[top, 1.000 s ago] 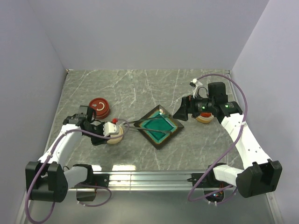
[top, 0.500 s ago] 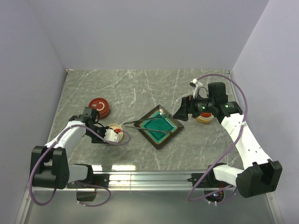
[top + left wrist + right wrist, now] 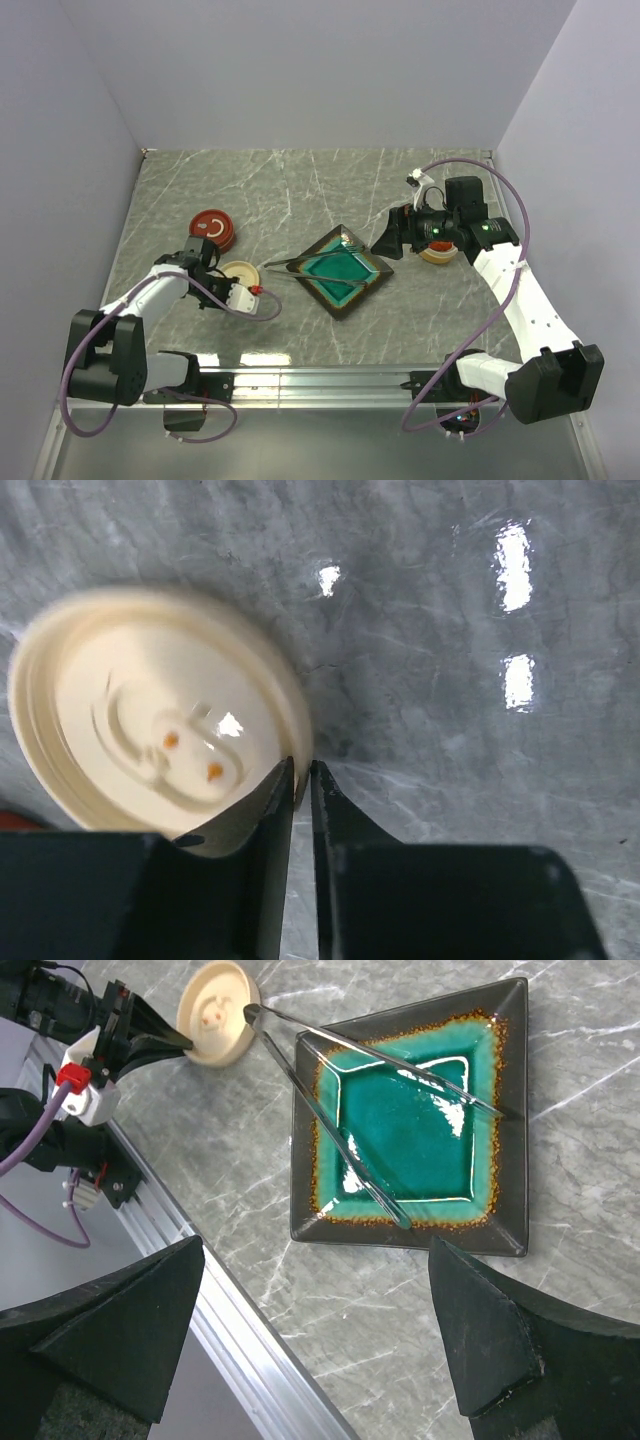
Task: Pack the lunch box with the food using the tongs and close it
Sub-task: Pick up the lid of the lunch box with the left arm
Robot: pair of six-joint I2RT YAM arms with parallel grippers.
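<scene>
The grey metal tongs [image 3: 268, 265] [image 3: 330, 1125] lie in a narrow V across the green square dish [image 3: 340, 311] [image 3: 400, 1239], joint end off its left corner. A cream round lunch box piece [image 3: 240, 270] [image 3: 150, 710] [image 3: 215, 998] lies flat left of them. My left gripper [image 3: 224, 283] [image 3: 302, 768] is shut on its near rim, one finger inside and one outside. Two tiny orange specks [image 3: 215, 771] sit on its inner face; whether they are food I cannot tell. My right gripper [image 3: 390, 237] [image 3: 316, 1244] hangs wide open above the dish's right side, holding nothing.
A red round lid [image 3: 212, 229] with a white mark lies behind the left gripper. Another cream and orange round container [image 3: 440, 256] sits under the right wrist. The metal rail [image 3: 250, 1360] runs along the table's near edge. Grey walls close in the left, back and right.
My left gripper has come down onto the cream piece's near edge, and its fingers have narrowed onto the rim. The piece shifted slightly away. The right arm has not moved.
</scene>
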